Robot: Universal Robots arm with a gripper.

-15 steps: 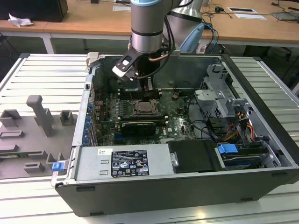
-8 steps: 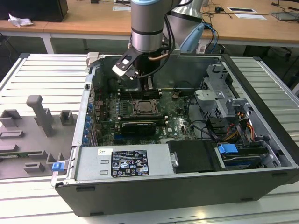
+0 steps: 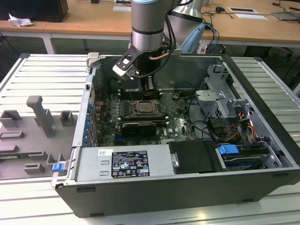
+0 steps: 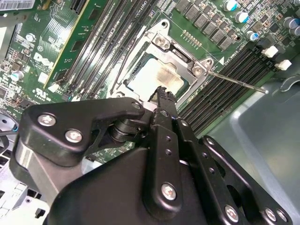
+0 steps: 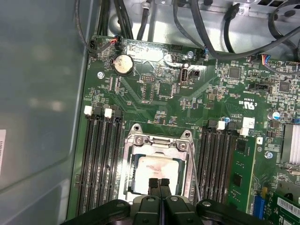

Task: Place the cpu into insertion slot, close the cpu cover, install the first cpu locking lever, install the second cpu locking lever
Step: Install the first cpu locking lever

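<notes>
The cpu [image 5: 153,172] lies flat in the insertion slot [image 5: 131,187], its pale metal top showing through the cut-out of the cpu cover [image 5: 157,139], which rests down over it. In the second wrist view, the cpu [image 4: 152,75] sits inside the cover frame [image 4: 180,54]. A thin wire lever [image 4: 236,82] sticks out from the socket corner over the memory slots. A second lever runs along the socket's side [image 5: 194,171]. My gripper [image 5: 158,182] hovers just above the cpu's edge, shut with nothing between its fingers. In the exterior view, the gripper [image 3: 148,88] hangs over the socket [image 3: 145,108].
Memory slots [image 5: 101,154] flank the socket on both sides. A black expansion card [image 3: 138,127] lies just in front of it, and the power supply [image 3: 122,161] beyond that. A drive cage [image 3: 220,98] and cables stand at the exterior view's right. Case walls [image 3: 89,93] surround the board.
</notes>
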